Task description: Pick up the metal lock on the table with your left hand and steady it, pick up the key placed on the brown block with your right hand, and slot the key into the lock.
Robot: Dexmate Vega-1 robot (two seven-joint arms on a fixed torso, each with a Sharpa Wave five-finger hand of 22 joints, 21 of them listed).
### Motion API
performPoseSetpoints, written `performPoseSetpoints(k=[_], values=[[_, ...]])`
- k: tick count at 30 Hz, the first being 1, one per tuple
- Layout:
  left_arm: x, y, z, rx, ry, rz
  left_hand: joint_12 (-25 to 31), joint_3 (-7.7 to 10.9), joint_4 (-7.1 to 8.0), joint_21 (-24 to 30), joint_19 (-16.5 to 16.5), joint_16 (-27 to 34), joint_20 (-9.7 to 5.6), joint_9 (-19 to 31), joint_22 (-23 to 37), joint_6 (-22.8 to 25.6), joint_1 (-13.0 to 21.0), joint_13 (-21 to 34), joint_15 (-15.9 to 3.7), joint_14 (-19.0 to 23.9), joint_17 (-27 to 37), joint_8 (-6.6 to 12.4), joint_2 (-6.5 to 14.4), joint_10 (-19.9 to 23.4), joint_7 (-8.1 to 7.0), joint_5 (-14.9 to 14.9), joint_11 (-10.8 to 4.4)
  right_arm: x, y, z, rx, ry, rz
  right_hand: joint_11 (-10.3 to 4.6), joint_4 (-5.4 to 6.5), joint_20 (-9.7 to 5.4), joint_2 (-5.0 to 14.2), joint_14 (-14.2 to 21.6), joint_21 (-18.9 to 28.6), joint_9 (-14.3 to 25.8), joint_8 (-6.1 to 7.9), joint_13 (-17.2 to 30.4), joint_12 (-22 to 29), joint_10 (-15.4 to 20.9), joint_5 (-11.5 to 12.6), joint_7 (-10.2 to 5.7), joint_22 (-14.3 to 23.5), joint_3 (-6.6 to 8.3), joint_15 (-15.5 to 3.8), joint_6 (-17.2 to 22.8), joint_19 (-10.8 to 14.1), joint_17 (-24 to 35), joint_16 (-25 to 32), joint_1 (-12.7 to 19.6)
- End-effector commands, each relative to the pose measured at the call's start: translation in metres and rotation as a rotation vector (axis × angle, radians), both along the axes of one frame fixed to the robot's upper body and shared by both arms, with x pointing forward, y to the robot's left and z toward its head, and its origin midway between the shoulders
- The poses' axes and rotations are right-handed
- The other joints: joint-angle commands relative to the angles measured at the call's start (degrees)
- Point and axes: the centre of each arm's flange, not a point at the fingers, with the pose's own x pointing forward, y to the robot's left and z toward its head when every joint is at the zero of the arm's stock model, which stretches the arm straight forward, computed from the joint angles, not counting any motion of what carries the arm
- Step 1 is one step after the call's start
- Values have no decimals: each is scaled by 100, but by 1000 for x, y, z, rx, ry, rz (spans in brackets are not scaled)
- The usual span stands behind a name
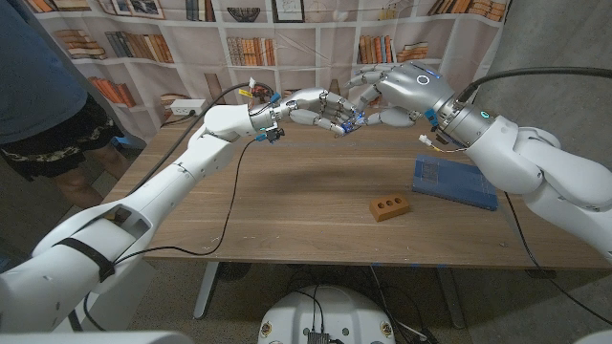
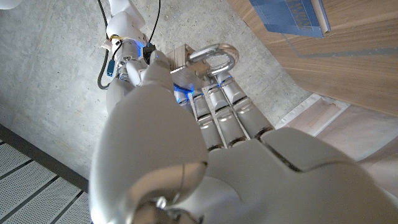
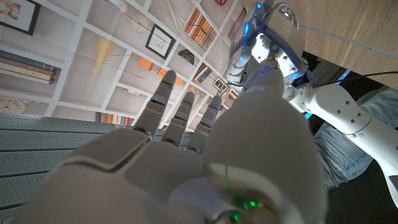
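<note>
Gripping the metal lock (image 2: 205, 59), shackle beyond fingertips: left hand (image 1: 320, 110); right hand's (image 1: 397, 91) grip unclear.

Robot hands: two, the left hand (image 1: 320, 110) and the right hand (image 1: 397, 91), raised together over the far part of the surface (image 1: 287, 205)
Robot arms: two, coming in from the near corners
Metal lock (image 2: 208, 60): one, with a silver shackle, held at the fingers (image 2: 217, 115) of the left hand
Brown block (image 1: 389, 206): one, lying on the surface, with small holes in its side
Blue book (image 1: 455, 182): one, flat on the surface just beyond the brown block
Person (image 1: 43, 86): one, standing at the far left edge of the surface
Key: cannot be counted; too small to tell between the hands
</note>
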Motion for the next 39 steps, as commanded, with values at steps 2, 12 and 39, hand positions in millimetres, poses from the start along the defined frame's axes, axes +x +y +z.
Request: performPoseSetpoints(k=[2,12,39], values=[[1,0,1,-1,2,0,12,49,-2,30,42,5,-141,4,1,-39,37,12,-516,1,14,-16,30,-6,11,41,4,2,-1,-1,9,-13,8,-17,-1,-51,-19,-43,-18,-33,-22,8,-11,-41,-20,-7,25,-41,-711,52,-26,29,-1,8],[3,-1,2,4,4,2,11,47,5,1,-12,-6,-102,5,-1,-66,22,12,-488,-48,15,-13,25,-36,8,39,25,1,-1,-1,21,-10,6,-8,-25,106,26,57,51,-46,-116,19,7,15,-15,-10,29,-11,-578,-196,137,47,47,67],[5,9,3,6,7,14,18,41,26,-14,-17,6,-56,5,0,-72,-17,10,-453,-55,16,6,14,-55,12,36,35,-3,1,3,23,25,-28,367,356,357,-125,-399,-53,-241,-1327,37,-118,-707,-327,31,3,-199,-111,-3199,-45,12,-69,-828]])
